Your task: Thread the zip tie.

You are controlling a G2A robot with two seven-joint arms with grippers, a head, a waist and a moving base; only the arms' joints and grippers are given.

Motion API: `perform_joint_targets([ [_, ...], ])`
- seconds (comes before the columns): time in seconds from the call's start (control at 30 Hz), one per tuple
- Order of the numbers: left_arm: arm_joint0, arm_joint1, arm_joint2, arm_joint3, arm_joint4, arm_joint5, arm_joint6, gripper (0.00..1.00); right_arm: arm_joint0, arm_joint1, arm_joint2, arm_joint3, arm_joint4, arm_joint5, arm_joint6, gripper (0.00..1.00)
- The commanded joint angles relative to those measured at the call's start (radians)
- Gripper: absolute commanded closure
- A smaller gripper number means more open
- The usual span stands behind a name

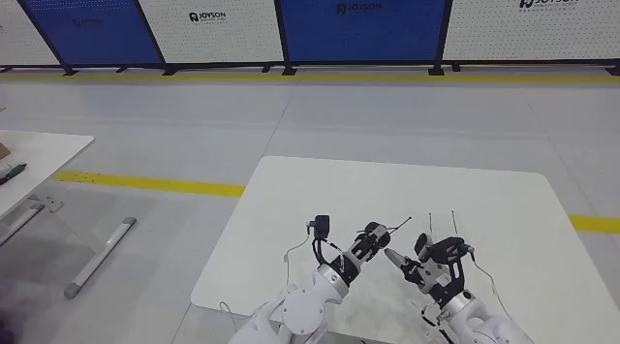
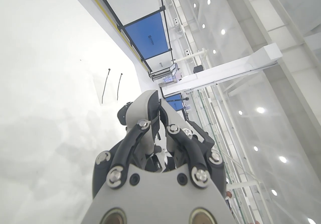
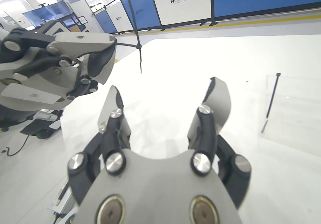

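My left gripper (image 2: pixel 158 100) is shut on a black zip tie (image 2: pixel 156 119), pinching its strap between the pads. In the right wrist view the left gripper (image 3: pixel 112 45) holds that strap out level. Its far end meets a second black strap (image 3: pixel 130 6) at a small block. The second strap stands nearly upright with its square head on top. Just short of it, my right gripper (image 3: pixel 165 89) is open with nothing between its fingers. From above, the left gripper (image 1: pixel 376 236) and the right gripper (image 1: pixel 407 250) are close together over the middle of the table.
Two spare black zip ties (image 1: pixel 443 222) lie side by side on the white table (image 1: pixel 320 199), beyond the right gripper. They also show as spare zip ties (image 2: pixel 111 85). One spare tie (image 3: pixel 272 99) rests on a clear sheet (image 3: pixel 296 114). Blue and white panels (image 1: pixel 358 5) stand far behind.
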Motion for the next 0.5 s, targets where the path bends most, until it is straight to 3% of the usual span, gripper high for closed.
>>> perform_joint_targets([
  [0.0,0.001,0.0,0.0,-0.001,0.0,0.0,0.003,1.0,-0.003,0.0,0.002,-0.002,-0.004,0.011,-0.004,0.0],
  [0.13,0.001,0.0,0.0,-0.001,0.0,0.0,0.003,1.0,-0.005,-0.002,0.004,-0.005,-0.013,0.052,-0.011,0.0],
  [0.17,0.001,0.0,0.0,-0.001,0.0,0.0,0.003,1.0,-0.004,-0.003,0.003,-0.005,-0.014,0.06,-0.011,0.33],
  [0.2,0.001,0.0,0.001,0.0,0.0,0.001,0.002,1.0,-0.004,-0.003,0.002,-0.004,-0.014,0.068,-0.01,0.58],
  [0.27,0.001,0.0,0.001,0.001,0.0,0.0,0.0,1.0,-0.001,-0.005,0.001,-0.003,-0.014,0.085,-0.007,0.79],
  [0.3,0.001,-0.001,0.001,0.002,0.0,-0.001,-0.001,1.0,0.0,-0.006,0.0,-0.002,-0.014,0.089,-0.005,0.82],
  [0.47,0.003,-0.001,0.003,0.002,0.004,-0.005,-0.004,1.0,0.002,-0.007,-0.001,-0.009,-0.008,0.084,0.005,0.78],
])
